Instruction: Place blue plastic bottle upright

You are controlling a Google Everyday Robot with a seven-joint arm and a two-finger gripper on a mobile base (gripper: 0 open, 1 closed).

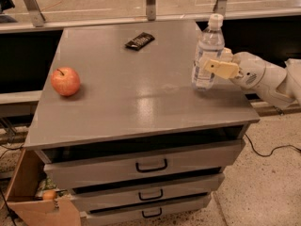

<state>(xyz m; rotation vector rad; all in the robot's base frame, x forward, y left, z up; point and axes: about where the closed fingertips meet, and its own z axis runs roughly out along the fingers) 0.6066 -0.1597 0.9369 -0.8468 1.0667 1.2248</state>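
Observation:
The blue plastic bottle (206, 48), clear with a white cap and a pale label, stands upright near the right edge of the grey cabinet top (141, 93). Its base is at the surface. My gripper (221, 62) reaches in from the right on a white arm. One tan finger (222, 68) lies across the bottle's front right side and the other is behind the bottle. The gripper is opening around the bottle at mid height.
A red apple (65, 81) sits at the left of the top. A black remote-like object (139, 40) lies at the back centre. Three drawers (150, 166) are below. An open cardboard box (33, 197) stands on the floor at lower left. A cable (263, 149) runs on the floor at the right.

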